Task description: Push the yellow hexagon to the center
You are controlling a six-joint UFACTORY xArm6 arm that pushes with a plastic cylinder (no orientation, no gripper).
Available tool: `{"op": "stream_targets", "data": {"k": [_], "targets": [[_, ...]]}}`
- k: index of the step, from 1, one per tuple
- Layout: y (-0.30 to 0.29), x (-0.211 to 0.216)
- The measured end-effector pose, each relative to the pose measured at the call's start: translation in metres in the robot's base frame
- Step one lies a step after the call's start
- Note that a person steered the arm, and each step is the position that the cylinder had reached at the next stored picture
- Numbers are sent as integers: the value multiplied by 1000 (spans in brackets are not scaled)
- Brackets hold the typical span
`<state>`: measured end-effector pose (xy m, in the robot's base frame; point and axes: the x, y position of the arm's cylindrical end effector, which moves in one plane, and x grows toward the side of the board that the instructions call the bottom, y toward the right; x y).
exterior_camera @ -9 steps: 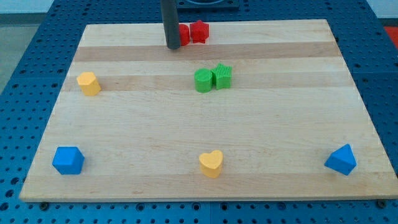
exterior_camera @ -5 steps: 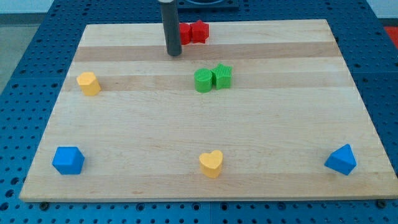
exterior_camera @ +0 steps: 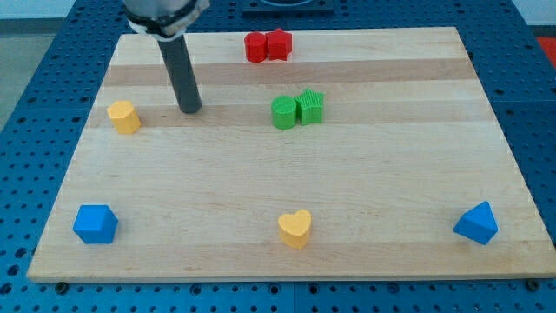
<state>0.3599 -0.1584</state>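
Note:
The yellow hexagon (exterior_camera: 124, 116) lies near the left edge of the wooden board (exterior_camera: 382, 191), in its upper half. My tip (exterior_camera: 190, 109) rests on the board to the right of the hexagon, about a block and a half away, not touching it. The rod rises from the tip toward the view's top left.
Two red blocks (exterior_camera: 266, 45) sit together at the top middle. Two green blocks (exterior_camera: 296, 109) sit together right of my tip. A yellow heart (exterior_camera: 294, 228) lies at the bottom middle, a blue block (exterior_camera: 95, 223) bottom left, a blue block (exterior_camera: 476, 223) bottom right.
My tip has moved from beside the red blocks down and to the left, ending close to the right of the yellow hexagon. No block has moved.

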Motion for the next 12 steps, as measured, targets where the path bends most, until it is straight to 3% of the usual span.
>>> {"op": "stream_targets", "data": {"k": [3,5,8,12], "targets": [[-145,-14],[-109,29],[-52,36],[84,69]]}}
